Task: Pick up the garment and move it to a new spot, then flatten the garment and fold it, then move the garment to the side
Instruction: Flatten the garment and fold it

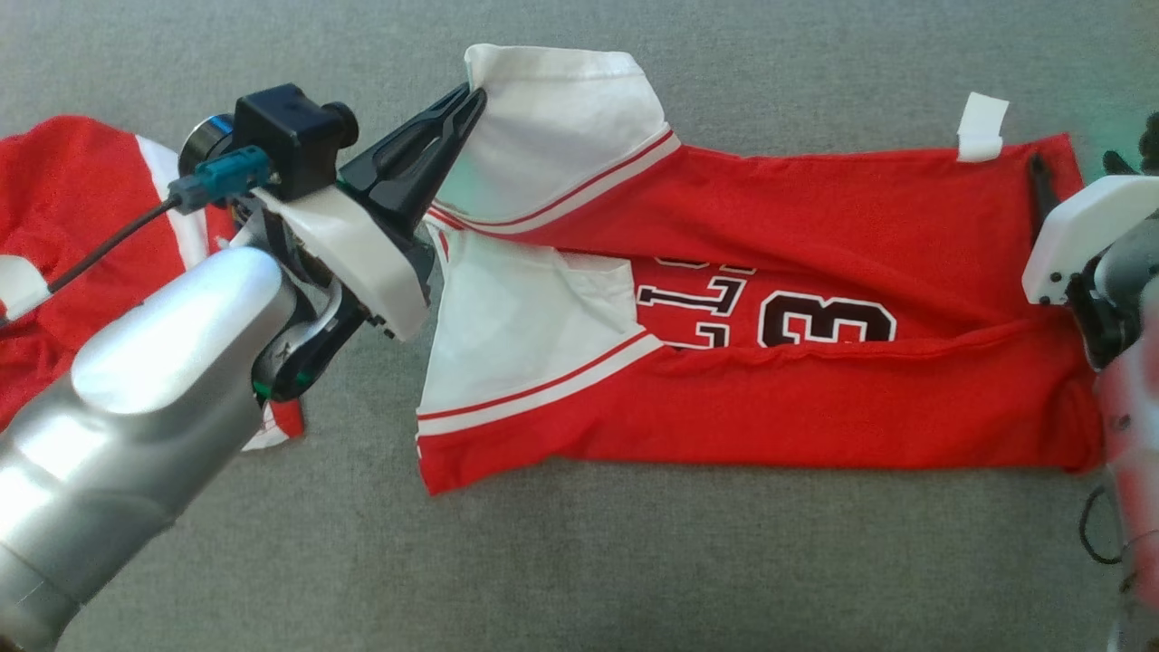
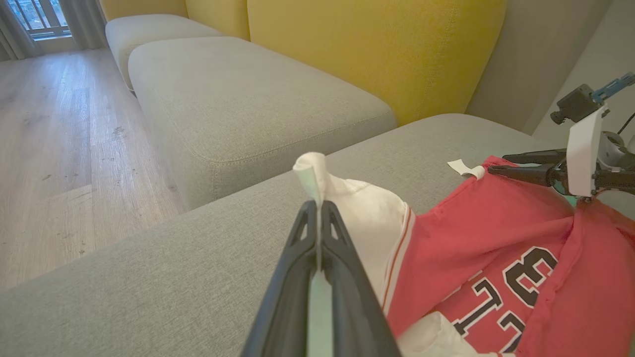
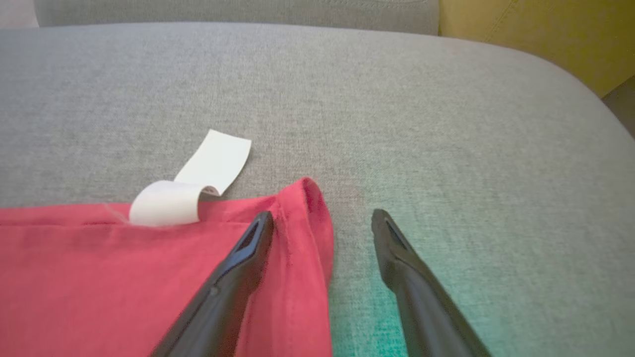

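Note:
The garment (image 1: 815, 226) is a red jersey with white sleeves and black numbers, lying lengthwise across the grey cushion (image 1: 634, 561) with its long edges folded in. My left gripper (image 1: 473, 98) is shut on the corner of the upper white sleeve (image 2: 347, 208), lifting it a little; the pinched white cloth pokes out past the fingertips (image 2: 317, 203). At the garment's other end my right gripper (image 3: 322, 218) stands open low over the red hem corner (image 3: 307, 208). Its left finger (image 3: 248, 248) lies over the cloth, its right finger over bare cushion. A white label (image 3: 198, 178) curls beside it.
A second red and white cloth (image 1: 54, 199) lies at the far left, partly under my left forearm. Yellow back cushions (image 2: 372, 49) rise behind the seat. Another grey seat (image 2: 248, 109) and a wooden floor (image 2: 49, 148) lie beyond the cushion's edge.

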Robot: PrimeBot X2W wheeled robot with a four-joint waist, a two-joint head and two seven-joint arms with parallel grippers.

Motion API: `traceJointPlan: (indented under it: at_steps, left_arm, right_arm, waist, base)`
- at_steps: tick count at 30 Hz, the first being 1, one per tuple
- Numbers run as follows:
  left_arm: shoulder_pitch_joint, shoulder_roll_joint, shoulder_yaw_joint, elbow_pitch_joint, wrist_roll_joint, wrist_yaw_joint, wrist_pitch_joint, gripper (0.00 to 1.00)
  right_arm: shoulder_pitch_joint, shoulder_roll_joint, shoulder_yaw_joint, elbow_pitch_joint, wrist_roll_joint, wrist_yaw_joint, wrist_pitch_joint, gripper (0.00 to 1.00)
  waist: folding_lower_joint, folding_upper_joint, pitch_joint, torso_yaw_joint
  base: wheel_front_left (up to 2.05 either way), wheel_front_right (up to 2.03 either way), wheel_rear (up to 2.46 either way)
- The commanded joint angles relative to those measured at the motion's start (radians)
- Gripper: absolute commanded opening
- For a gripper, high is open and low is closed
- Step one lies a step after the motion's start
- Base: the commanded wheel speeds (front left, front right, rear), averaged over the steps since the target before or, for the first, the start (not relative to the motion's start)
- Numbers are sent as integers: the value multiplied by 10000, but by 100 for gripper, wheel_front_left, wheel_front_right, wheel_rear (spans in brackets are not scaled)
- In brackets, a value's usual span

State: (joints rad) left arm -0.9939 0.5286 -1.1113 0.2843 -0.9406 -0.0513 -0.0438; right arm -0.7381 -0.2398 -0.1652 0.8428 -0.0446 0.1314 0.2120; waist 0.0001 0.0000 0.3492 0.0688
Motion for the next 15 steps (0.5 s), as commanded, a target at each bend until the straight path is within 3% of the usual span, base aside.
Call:
traceJointPlan:
  at_steps: [1, 11, 12, 13, 14, 15]
  left_arm:
    - [-381, 432, 358, -225, 55, 78, 17, 0]
    - [-381, 408, 321, -135, 40, 125, 24, 0]
    - [-375, 411, 316, -104, 33, 124, 26, 0]
    - [-367, 416, 319, -60, 19, 130, 26, 0]
    - [-361, 425, 333, -8, -2, 141, 21, 0]
    - [-358, 440, 350, 53, -19, 151, 9, 0]
  right_arm:
    - [-345, -252, 318, -19, 93, -7, -15, 100]
    - [-773, -552, 1322, 997, 657, -7, -380, 100]
    - [-796, -568, 1461, 1099, 726, -7, -407, 89]
    - [-821, -580, 1582, 1189, 809, -7, -456, 12]
    - [-850, -597, 1696, 1247, 895, -7, -541, 0]
    - [-889, -626, 1802, 1287, 978, -7, -651, 0]
  waist:
    - [-1, 0, 112, 49]
    - [-1, 0, 249, 48]
    - [-1, 0, 230, 36]
    - [-1, 0, 200, 19]
    - [-1, 0, 170, -4]
    - [-1, 0, 138, -29]
  base:
    - [0, 0, 0]
    - [0, 0, 0]
    - [0, 0, 0]
    - [0, 0, 0]
    - [0, 0, 0]
    - [0, 0, 0]
